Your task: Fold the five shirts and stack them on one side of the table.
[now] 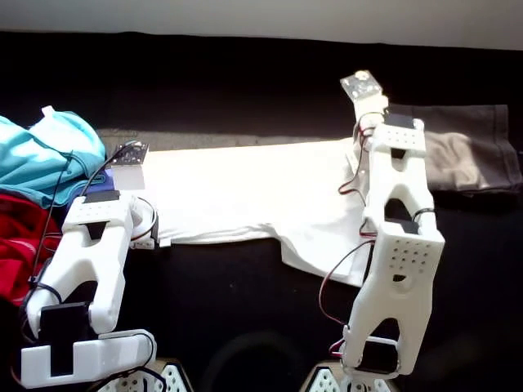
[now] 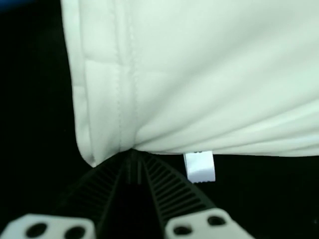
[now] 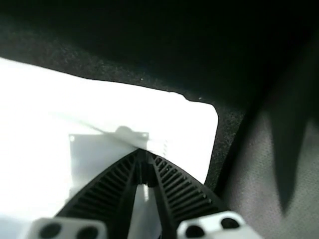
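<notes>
The white short-sleeved fabric shirt [image 1: 245, 192] lies folded in half lengthwise across the middle of the black cloth-covered table [image 1: 229, 77]. It runs from near the left edge toward the right, and one flap of it trails toward the near edge.

The left gripper [image 2: 133, 155] has its ribbed black fingers [image 2: 167, 191] pressed together to a point, pinching the stitched hem at the shirt's left corner. The right gripper [image 3: 144, 157] is closed the same way on the cloth close to the shirt's far right corner.

With both ends held, the step in hand looks like the end of the first fold of this shirt. To do it well, both arms should move together and keep the cloth lightly taut between them. The held edge should be laid squarely onto the opposite edge before either arm lets go. The trailing flap needs tucking in, or the fold will come out crooked.

The left wrist view shows the double seam of the hem and a small white care tag [image 2: 199, 167] just beside the pinch, of which the high view makes out only the tag. The right wrist view shows a thin strip of bare table between the shirt's corner and the dark grey shirt [image 3: 269, 174]. The high view gives the wider layout: the grey shirt at the far right, and a crumpled turquoise shirt [image 1: 49, 147] and a red shirt [image 1: 20, 237] heaped at the left edge.
</notes>
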You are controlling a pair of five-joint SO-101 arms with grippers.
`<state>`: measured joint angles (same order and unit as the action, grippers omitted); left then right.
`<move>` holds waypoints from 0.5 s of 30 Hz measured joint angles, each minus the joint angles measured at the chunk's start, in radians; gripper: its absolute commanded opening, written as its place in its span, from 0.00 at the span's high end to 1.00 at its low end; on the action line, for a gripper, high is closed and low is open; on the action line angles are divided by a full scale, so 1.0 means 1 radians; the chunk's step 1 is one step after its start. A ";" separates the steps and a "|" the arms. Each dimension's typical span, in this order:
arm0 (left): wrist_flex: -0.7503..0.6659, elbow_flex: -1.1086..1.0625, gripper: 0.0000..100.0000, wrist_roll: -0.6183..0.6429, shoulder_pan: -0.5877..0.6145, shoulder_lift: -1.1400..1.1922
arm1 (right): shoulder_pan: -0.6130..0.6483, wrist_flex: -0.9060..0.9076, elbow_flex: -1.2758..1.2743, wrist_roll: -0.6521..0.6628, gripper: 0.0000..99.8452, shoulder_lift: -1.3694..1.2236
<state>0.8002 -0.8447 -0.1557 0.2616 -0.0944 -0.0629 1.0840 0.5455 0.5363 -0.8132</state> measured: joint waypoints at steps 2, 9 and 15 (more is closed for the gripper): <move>0.020 0.008 0.99 0.000 0.000 -0.028 | 0.000 0.069 0.107 0.000 0.99 -0.037; 0.267 0.178 0.99 0.000 0.002 -0.250 | -0.021 0.381 0.448 0.000 0.99 -0.046; 0.328 0.348 0.99 0.000 0.005 -0.287 | 0.006 0.643 0.755 -0.014 0.99 -0.044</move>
<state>1.1285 -0.4964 -0.1557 0.2662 -0.3813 -0.0568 1.7269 1.3004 0.5224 -0.8577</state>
